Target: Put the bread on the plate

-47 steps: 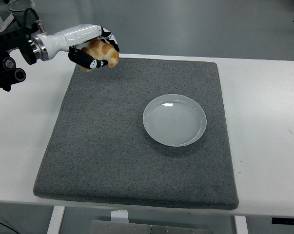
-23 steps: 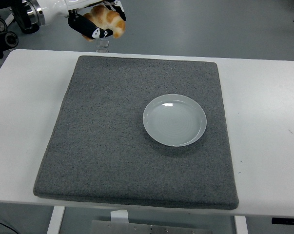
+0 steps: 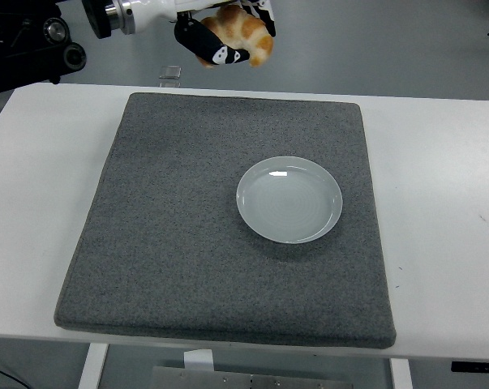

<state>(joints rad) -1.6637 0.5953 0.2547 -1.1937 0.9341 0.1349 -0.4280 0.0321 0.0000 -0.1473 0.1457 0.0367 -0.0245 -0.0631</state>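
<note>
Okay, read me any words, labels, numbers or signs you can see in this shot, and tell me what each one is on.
No readable text anywhere in the head view.
White marks on the left hand's black fingers: too small to read as letters.
Bread, plate, grey mat, white table: no print.
Small clear item beyond the mat: no legible marking.
</note>
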